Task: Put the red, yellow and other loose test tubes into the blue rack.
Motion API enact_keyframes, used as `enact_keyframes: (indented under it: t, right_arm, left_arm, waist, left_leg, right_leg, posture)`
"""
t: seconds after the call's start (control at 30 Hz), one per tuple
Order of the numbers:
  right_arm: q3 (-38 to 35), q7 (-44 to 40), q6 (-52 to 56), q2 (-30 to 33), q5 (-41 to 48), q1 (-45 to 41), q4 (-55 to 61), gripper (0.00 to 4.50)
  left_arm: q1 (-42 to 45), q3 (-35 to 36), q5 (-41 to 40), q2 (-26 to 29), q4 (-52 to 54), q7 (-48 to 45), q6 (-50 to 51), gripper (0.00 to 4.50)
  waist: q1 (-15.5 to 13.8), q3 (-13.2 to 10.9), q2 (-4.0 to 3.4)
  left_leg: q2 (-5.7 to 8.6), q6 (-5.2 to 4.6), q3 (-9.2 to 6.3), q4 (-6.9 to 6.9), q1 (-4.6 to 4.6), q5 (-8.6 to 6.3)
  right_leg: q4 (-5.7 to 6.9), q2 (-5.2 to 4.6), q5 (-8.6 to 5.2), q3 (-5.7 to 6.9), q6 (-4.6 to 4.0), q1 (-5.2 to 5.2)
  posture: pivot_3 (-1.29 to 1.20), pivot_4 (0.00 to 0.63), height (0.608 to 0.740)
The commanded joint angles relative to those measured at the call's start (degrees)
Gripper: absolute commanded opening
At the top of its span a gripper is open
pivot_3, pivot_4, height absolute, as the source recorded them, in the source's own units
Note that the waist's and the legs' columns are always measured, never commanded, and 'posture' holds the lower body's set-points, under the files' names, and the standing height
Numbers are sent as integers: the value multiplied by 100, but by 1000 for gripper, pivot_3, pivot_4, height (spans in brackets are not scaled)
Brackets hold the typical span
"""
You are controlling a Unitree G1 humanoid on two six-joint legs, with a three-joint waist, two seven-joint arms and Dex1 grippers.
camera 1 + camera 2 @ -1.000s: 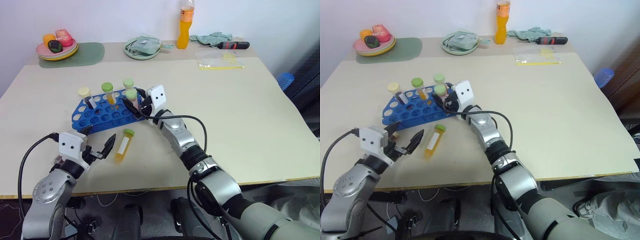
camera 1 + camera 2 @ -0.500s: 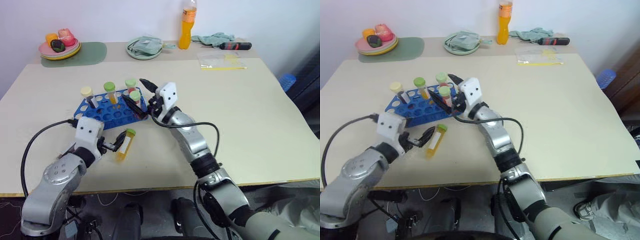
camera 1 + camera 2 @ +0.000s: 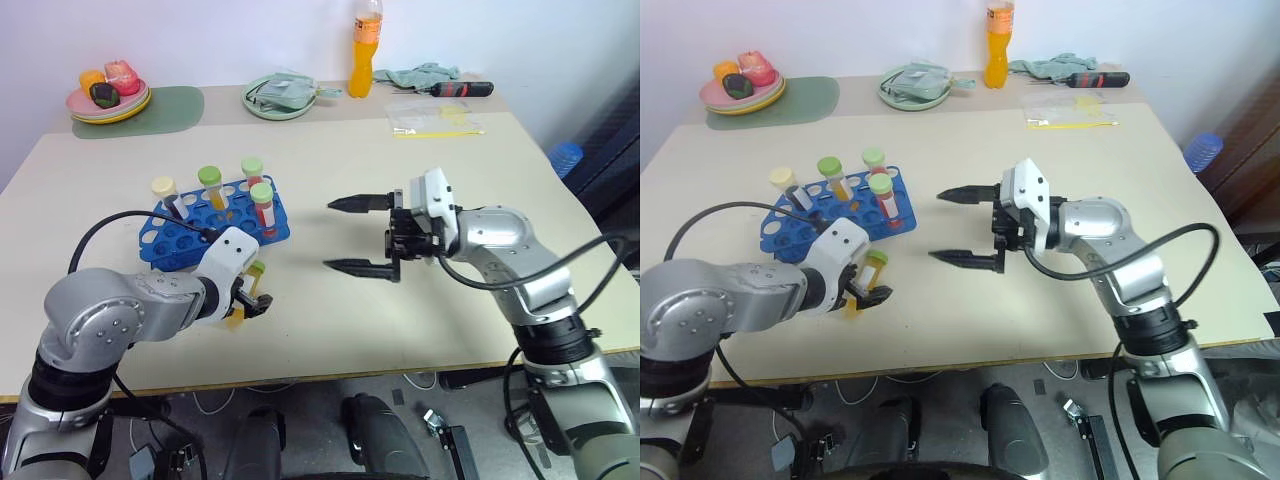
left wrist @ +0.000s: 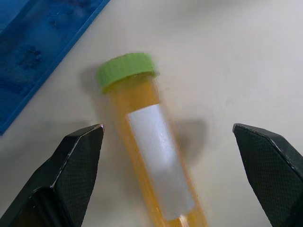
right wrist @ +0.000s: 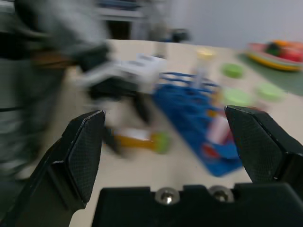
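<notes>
The blue rack (image 3: 166, 236) stands left of centre on the table and holds several capped tubes, among them a red one with a green cap (image 3: 264, 208) at its right end. A loose yellow tube with a green cap (image 4: 152, 151) lies flat on the table just in front of the rack (image 4: 33, 42). My left gripper (image 4: 166, 128) points down at this tube, open, one finger on either side of it and not touching. My right gripper (image 3: 330, 235) hovers open and empty above the table, to the right of the rack and pointing toward it.
Along the far edge are a plate of toy food (image 3: 108, 98) on a green mat (image 3: 170, 105), a plate with a cloth (image 3: 285, 95), an orange bottle (image 3: 365, 50), a plastic bag (image 3: 435, 115) and a screwdriver (image 3: 465, 90).
My right gripper has drawn back from the rack to the right and risen, empty. My left gripper has tipped downward and closed in over the lying yellow tube.
</notes>
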State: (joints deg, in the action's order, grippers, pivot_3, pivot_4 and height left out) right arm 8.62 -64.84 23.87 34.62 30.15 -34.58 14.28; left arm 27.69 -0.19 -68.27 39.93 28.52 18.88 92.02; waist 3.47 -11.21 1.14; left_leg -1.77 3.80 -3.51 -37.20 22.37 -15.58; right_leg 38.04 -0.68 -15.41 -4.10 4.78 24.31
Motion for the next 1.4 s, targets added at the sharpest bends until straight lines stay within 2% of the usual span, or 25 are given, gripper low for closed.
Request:
enact_keyframes:
  t: [0.03,0.13,0.23,0.27,0.4,0.43,0.53,0.57,0.63,0.67,0.77,0.83,0.93,1.13,1.2,1.4]
  right_arm:
    - [-10,-152,175,157,146,158,436,4462]
    - [123,-217,46,251,-79,382,543,4462]
    - [166,-147,42,234,-156,459,591,4500]
    - [165,-126,53,225,-162,476,610,4500]
    - [152,-49,84,198,-174,530,650,4500]
    - [152,-39,85,202,-174,546,665,4500]
    - [139,4,104,204,-160,592,699,4500]
    - [125,36,122,201,-150,627,708,4500]
    - [96,109,157,201,-146,710,697,4500]
    - [80,169,156,183,-167,752,656,4500]
    - [20,533,195,17,-274,876,373,4500]
    - [38,1101,51,-291,-611,1001,-36,4500]
    - [39,1697,-119,-679,-964,1131,-388,4500]
    - [-101,2419,-187,-1288,-1135,1429,-570,4500]
    - [-96,2548,-181,-1367,-1196,1475,-556,4500]
    - [-98,2686,-130,-1413,-1181,1572,-413,4500]
  left_arm:
    - [138,-52,-847,-86,-371,1055,48,4500]
    - [261,-134,-1375,-155,-668,1748,48,4500]
    - [352,-188,-1790,-224,-894,2292,31,3671]
    - [360,-260,-1974,-182,-952,2484,-50,3274]
    - [406,-733,-2871,183,-1131,3246,-608,1195]
    - [427,-886,-3140,329,-1135,3425,-799,835]
    - [537,-1182,-3799,928,-933,3681,-1301,763]
    - [550,-979,-3778,1123,-607,3393,-1410,763]
    - [364,-240,-3249,1350,207,2594,-1792,763]
    - [101,228,-2676,1443,672,2012,-2115,763]
    - [-1071,1223,-279,1767,1699,367,-3588,763]
    - [-1820,1560,969,1359,1546,-190,-4782,763]
    - [-2114,1312,2424,641,1201,-302,-5916,763]
    - [-1856,-366,5512,-837,48,-236,-8087,763]
    - [-1771,-550,6010,-1234,-567,-319,-8682,763]
    - [-1402,-432,6393,-2067,-1899,-801,-9782,763]
  waist:
    - [-22,0,0]
    - [-101,0,1]
    - [-108,0,1]
    - [-108,0,1]
    - [-107,2,2]
    - [-107,2,2]
    - [-98,2,2]
    - [-95,1,3]
    - [-111,-1,2]
    - [-117,-1,3]
    - [-90,2,-2]
    - [-110,6,-10]
    - [-158,4,-5]
    - [-283,6,2]
    - [-280,6,2]
    - [-248,7,0]
  left_leg:
    - [0,0,-1,0,0,0]
    - [2,1,2,-2,2,0]
    - [4,3,3,-4,2,2]
    - [4,5,3,-4,2,3]
    - [4,12,2,-4,1,6]
    - [3,12,2,-4,1,7]
    - [3,14,2,-3,1,8]
    - [3,15,2,-2,1,9]
    - [3,18,3,0,3,10]
    - [3,25,4,2,6,14]
    - [5,55,14,10,6,30]
    - [5,63,27,25,-8,35]
    - [4,56,18,17,-1,32]
    - [7,52,23,6,12,30]
    - [7,50,24,8,13,29]
    - [4,46,21,9,9,27]
  right_leg:
    - [0,0,0,0,0,0]
    - [-2,-1,0,-1,0,0]
    - [-2,-3,0,-1,0,0]
    - [-1,-3,0,-1,0,0]
    - [0,-2,0,-1,0,0]
    - [0,-3,0,-1,0,0]
    - [0,-2,0,-2,-1,1]
    - [0,-2,0,-2,-1,2]
    - [-1,0,-1,-2,-2,5]
    - [-2,-1,-1,-1,-2,7]
    - [-10,-4,-2,-3,-3,6]
    - [-16,-2,-3,-11,-6,6]
    - [-16,5,-12,-9,-23,3]
    - [-46,0,5,-15,7,-8]
    - [-50,-1,8,-15,11,-8]
    - [-43,2,10,-13,13,-6]
  posture:
    - [0,150,740]
    - [0,150,740]
    - [0,150,740]
    - [0,150,740]
    - [0,150,740]
    - [0,150,740]
    - [0,150,740]
    - [0,150,740]
    - [0,150,740]
    - [0,150,740]
    - [0,150,740]
    - [0,150,740]
    - [0,150,740]
    - [0,150,740]
    - [0,150,740]
    - [0,150,740]
